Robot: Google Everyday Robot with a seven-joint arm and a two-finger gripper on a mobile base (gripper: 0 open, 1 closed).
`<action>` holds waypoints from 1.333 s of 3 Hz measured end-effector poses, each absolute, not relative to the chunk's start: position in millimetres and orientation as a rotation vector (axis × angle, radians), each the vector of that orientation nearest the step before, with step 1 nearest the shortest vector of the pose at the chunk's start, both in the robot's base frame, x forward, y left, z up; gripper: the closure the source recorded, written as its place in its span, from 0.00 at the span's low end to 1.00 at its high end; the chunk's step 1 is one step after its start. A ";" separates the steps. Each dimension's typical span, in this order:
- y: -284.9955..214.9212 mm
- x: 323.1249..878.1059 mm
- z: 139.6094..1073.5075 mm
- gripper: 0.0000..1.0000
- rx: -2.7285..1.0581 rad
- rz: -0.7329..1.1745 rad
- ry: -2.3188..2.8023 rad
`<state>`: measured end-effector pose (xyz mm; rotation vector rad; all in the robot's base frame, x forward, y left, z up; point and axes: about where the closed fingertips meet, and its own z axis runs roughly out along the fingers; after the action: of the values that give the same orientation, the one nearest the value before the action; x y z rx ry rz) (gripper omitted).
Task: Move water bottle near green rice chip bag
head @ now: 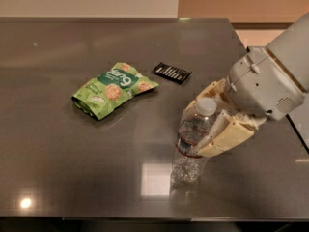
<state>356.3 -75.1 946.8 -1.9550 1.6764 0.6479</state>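
Note:
The water bottle (188, 161), clear with a white cap and a thin red band, stands on the dark table (63, 168) at front right, leaning slightly. My gripper (211, 118) reaches in from the right, its two cream fingers closed on the bottle's upper half just below the cap. The green rice chip bag (113, 88) lies flat to the left and a little farther back, well apart from the bottle.
A small black rectangular packet (172, 72) lies between the bag and my arm, behind the bottle. The table's right edge (294, 129) runs just under my arm's grey housing. The front edge is close below the bottle.

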 end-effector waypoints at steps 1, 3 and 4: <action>-68.7 361.7 954.7 1.00 -1.933 0.644 1.674; -26.7 418.0 981.0 1.00 -1.868 0.590 1.657; -9.8 442.8 986.8 1.00 -1.862 0.566 1.651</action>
<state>442.8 -9.8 986.8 -1.8622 1.6507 0.5664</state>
